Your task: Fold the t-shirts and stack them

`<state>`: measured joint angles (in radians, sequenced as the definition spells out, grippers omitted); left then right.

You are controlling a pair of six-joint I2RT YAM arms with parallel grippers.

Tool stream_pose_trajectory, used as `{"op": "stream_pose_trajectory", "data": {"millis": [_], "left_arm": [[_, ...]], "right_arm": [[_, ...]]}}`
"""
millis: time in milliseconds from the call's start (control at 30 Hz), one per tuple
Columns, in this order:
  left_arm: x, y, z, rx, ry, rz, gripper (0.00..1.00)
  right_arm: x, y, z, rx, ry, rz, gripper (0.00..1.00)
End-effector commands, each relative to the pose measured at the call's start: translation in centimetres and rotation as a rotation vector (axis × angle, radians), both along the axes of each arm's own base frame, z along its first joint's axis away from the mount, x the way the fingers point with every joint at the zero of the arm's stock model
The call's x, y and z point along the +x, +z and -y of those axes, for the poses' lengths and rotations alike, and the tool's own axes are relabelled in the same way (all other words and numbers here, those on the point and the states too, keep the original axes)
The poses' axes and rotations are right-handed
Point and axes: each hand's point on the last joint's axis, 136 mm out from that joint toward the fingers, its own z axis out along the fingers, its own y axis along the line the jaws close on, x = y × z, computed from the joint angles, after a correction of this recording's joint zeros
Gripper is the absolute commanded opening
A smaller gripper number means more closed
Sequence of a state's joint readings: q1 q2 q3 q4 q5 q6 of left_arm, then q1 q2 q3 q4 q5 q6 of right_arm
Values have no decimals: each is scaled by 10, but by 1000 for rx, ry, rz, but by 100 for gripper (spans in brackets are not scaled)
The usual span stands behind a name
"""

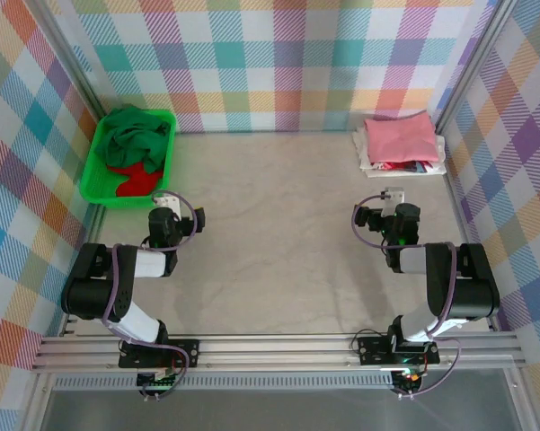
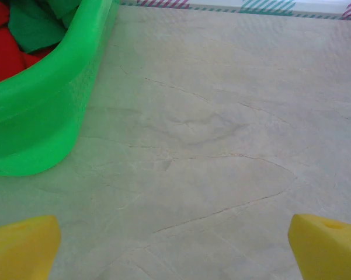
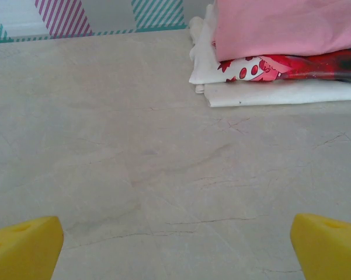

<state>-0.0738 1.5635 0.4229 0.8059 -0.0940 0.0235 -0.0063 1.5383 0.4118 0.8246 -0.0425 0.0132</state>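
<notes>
Basket (image 1: 94, 169) holds one dark green t-shirt (image 1: 135, 135), one red t-shirt (image 1: 137, 183). Far right of it, a stack (image 1: 400, 139) showing three folded layers. Left gripper (image 2: 175, 248) and right gripper (image 3: 175, 248) are spread wide, empty.

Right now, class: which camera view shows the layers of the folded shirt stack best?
The right wrist view: the stack is close and side-on, showing a pink shirt over a red-patterned one and white ones. The top external view shows the stack small, from above, mostly pink.

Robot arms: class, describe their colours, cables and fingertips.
The left arm and right arm have black joints, white shells and looping purple cables. The left pincer and right pincer end in yellow wedge-shaped tips.
</notes>
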Motion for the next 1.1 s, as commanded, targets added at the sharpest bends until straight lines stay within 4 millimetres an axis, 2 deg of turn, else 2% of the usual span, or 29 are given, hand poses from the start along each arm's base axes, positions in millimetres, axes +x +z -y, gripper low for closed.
{"op": "stream_pose_trajectory", "data": {"millis": [0, 533, 600, 633, 667, 700, 733, 800, 833, 867, 900, 967, 1067], "left_arm": [[0, -1, -1, 0, -3, -7, 100], [0, 0, -2, 0, -4, -2, 100], [0, 17, -2, 17, 11, 3, 100], [-4, 31, -1, 32, 22, -20, 100], [-8, 52, 1, 21, 28, -12, 100], [-12, 70, 2, -11, 31, 17, 100], [-19, 96, 4, -65, 33, 78, 100], [-28, 136, 2, -124, 56, 151, 100], [-28, 151, -8, -132, 108, 149, 100], [-24, 156, -20, -139, 158, 103, 97], [-16, 165, -31, -151, 192, 60, 95], [4, 170, -63, -137, 293, -73, 93], [31, 165, -108, -95, 409, -212, 94]], "right_arm": [[1, 2, -4, -4, 17, 10, 100], [0, 3, -3, -1, 18, 11, 100], [0, 16, -2, -18, -3, 39, 100], [-3, 30, -1, -35, -30, 37, 100], [-8, 39, 1, -30, -52, -5, 100], [-12, 55, 3, 4, -83, -10, 100], [-16, 72, 3, 60, -106, 0, 98], [-18, 109, -13, 139, -56, 51, 94], [-16, 127, -26, 144, -19, 65, 92], [-11, 141, -41, 132, 10, 57, 92], [-6, 148, -52, 116, 34, 35, 91], [7, 158, -80, 94, 85, -19, 91], [22, 161, -112, 98, 167, -44, 91]]}}
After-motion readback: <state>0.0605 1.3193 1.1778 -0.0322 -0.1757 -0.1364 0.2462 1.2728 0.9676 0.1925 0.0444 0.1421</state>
